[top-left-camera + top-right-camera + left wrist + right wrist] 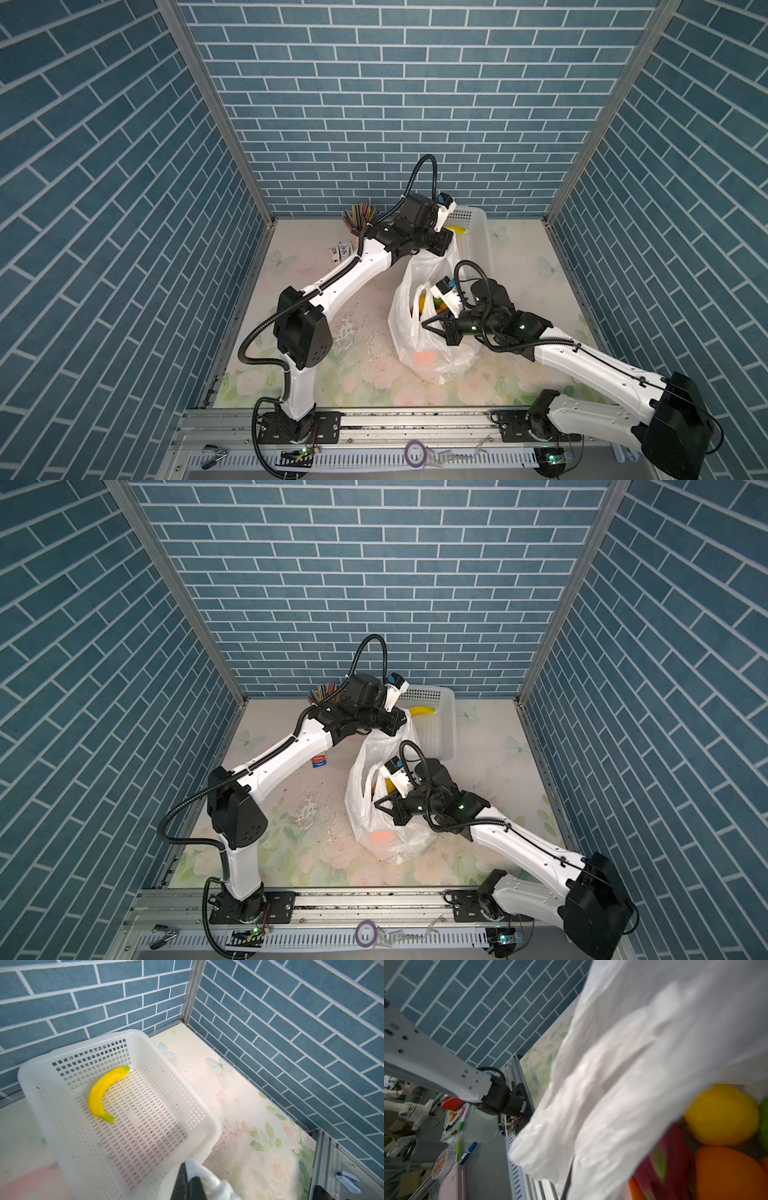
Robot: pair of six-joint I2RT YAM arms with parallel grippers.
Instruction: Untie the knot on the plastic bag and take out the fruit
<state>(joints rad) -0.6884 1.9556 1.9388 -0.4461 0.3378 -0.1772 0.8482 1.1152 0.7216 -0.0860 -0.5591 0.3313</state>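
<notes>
Floral tabletop (332,374) bears plastic bag (401,328) holding fruit (720,1113)

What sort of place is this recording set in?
Most likely a staged robot test booth in a lab: brick-pattern wall panels in metal framing, left arm and right arm bolted to a base rail, and a cluttered workbench beyond the booth in the right wrist view.

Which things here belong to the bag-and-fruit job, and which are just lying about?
Job: plastic bag; fruit inside it; left tool, shut on the bag's top; right tool, shut on its rim.

Lying about: white basket; banana in it; bundle of coloured sticks; small packets; purple tape ring.
</notes>
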